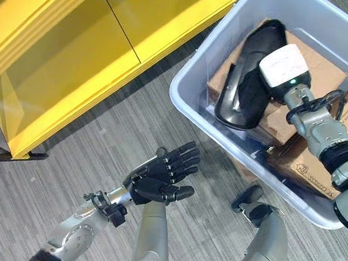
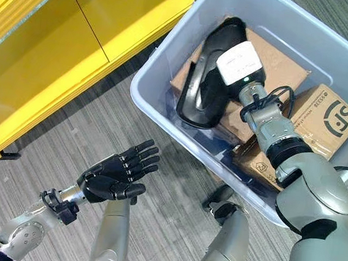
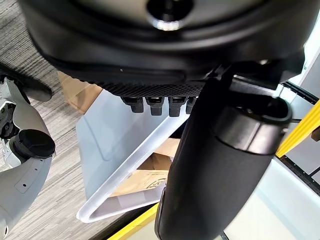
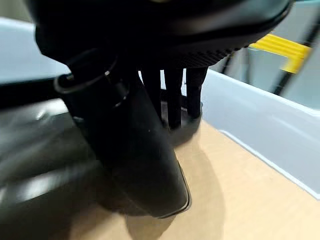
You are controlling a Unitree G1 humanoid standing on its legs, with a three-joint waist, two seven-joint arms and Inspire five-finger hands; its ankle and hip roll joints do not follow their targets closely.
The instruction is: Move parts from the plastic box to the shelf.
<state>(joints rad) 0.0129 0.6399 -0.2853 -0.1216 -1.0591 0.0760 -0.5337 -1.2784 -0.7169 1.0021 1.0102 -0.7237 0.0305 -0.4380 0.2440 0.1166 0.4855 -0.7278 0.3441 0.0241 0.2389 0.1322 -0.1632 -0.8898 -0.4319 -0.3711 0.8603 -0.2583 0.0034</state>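
Both hands: right (image 4: 150, 130) still open, about to close on black part (image 1: 247, 76) (in plastic box (image 1: 198, 71)); left (image 1: 164, 173) relaxed, empty.

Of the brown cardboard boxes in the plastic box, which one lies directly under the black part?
The large plain brown cardboard box on top of the pile carries the glossy black moulded part; the printed cardboard box beside it lies clear of the part.

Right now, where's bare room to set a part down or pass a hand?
The yellow shelf surfaces by the box look bare. The carpet between shelf, box and open left hand is free. The box is crowded: cardboard boxes, the black part and the right hand reaching in.
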